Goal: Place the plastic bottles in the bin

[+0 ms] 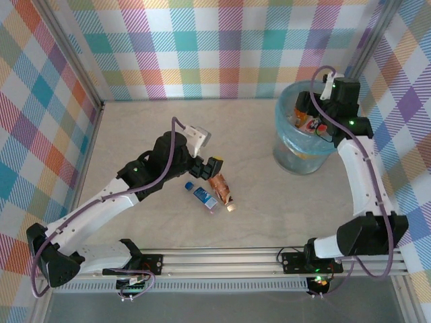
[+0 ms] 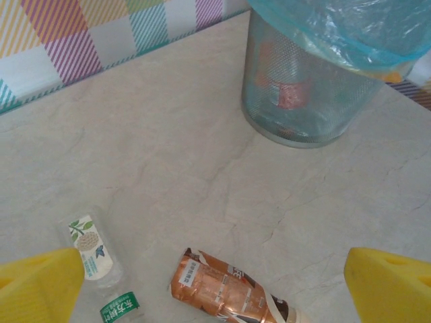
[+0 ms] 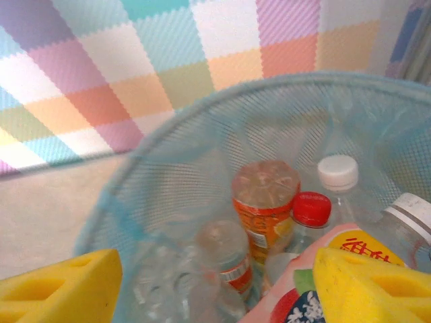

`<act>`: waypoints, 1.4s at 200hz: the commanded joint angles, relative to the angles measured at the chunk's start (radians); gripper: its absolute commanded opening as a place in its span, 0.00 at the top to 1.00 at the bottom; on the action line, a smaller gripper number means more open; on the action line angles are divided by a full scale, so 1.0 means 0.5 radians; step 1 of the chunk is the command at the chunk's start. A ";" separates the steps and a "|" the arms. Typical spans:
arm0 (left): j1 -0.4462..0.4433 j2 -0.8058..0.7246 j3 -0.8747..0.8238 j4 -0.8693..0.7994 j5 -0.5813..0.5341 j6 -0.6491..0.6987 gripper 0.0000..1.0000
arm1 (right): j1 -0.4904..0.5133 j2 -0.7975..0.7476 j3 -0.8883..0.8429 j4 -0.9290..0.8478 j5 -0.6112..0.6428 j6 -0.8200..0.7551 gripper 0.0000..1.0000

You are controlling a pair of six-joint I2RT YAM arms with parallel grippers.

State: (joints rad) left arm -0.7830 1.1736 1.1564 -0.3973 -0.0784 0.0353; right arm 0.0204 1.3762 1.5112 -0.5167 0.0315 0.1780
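Copper bottle (image 2: 225,291) cut off between spread left fingers (image 2: 40,286) | right fingers (image 3: 370,286) spread over bin (image 3: 269,81), pink bottle (image 3: 289,303) cropped

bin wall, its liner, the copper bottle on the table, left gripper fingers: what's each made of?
Bin: fine see-through mesh, grey; probably metal, could be plastic.
Liner: thin translucent light-blue plastic film, wrinkled, folded over the rim.
Copper bottle: shiny metallic-look label, creased; likely plastic beneath.
Left fingers: matte yellow, opaque; likely plastic, type unclear.
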 commanded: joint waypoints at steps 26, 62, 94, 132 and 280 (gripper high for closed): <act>0.051 0.083 0.112 -0.078 -0.190 -0.175 0.01 | 0.012 -0.227 -0.065 0.043 -0.330 0.147 0.28; 0.171 0.244 0.218 -0.276 -0.237 -0.398 0.02 | 0.191 -0.451 -0.222 0.131 -0.379 0.205 0.32; 0.354 0.398 0.284 -0.453 -0.173 -0.664 0.02 | 0.513 -0.578 -0.347 0.166 -0.314 0.192 0.34; 0.567 0.554 0.226 -0.494 0.090 -0.876 0.04 | 0.894 -0.553 -0.489 0.225 -0.287 0.230 0.36; 0.668 1.451 0.470 -0.432 0.163 -0.648 0.19 | 1.193 -0.451 -0.676 0.147 -0.210 0.276 0.34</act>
State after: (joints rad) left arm -0.4618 1.8614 1.3396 -0.6224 -0.0002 -0.3191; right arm 0.6102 1.1683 1.1870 -0.4366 -0.0872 0.3107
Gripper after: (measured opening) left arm 0.817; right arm 0.659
